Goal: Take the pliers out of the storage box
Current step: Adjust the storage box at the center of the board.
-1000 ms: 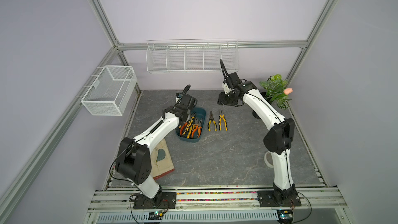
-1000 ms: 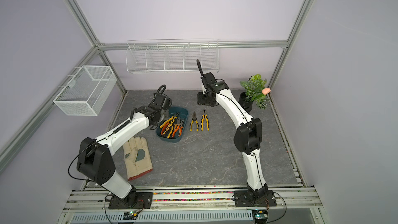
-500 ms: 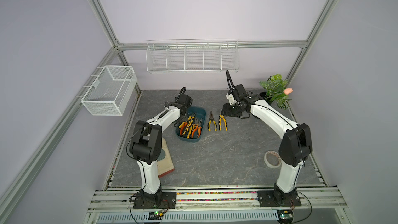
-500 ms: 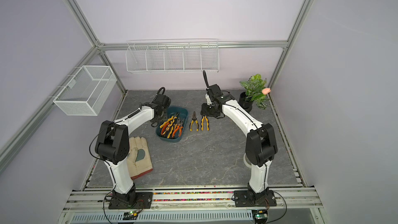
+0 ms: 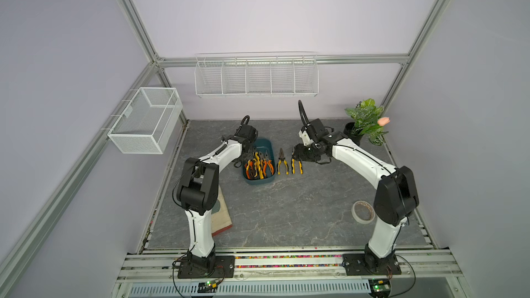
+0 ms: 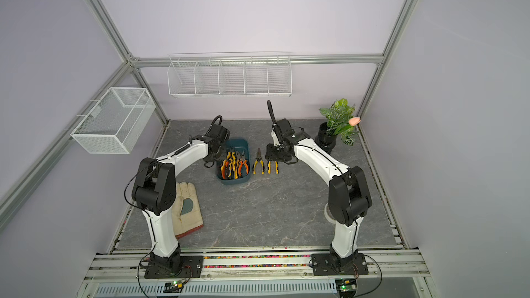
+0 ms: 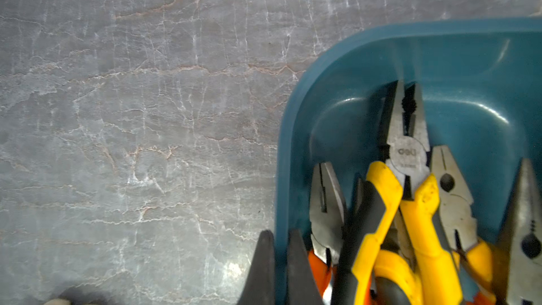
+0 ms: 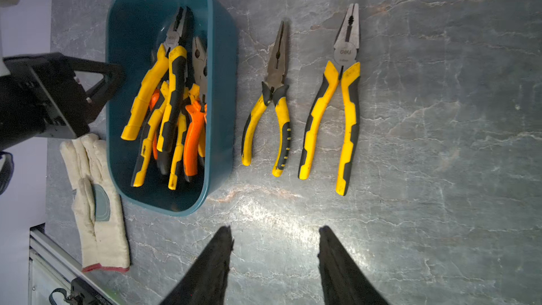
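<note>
Tabletop point(image 5: 286, 210) of grey veined stone inside lilac walls, some pliers in the tub and two out.
A white wire rack point(image 5: 255, 75) and a mesh basket point(image 5: 146, 123) hang on the walls above the surface, whose middle and front lie open. A glove point(image 6: 186, 210) lies at the left edge, a tape roll point(image 5: 362, 210) sits to the right, and a potted plant point(image 5: 365, 121) stands in the far right corner. The storage box point(image 5: 259, 181) sits toward the back with a heap of pliers point(image 5: 259, 164) inside. Two yellow-handled pliers point(image 5: 282, 156) lie side by side just right of it. The left gripper point(image 7: 279, 233) is pinched together on the box's left wall, one finger outside and one inside beside the heap. The right gripper point(image 8: 274, 230) hangs with its jaws apart, close to the two loose pliers and holding nothing.
</note>
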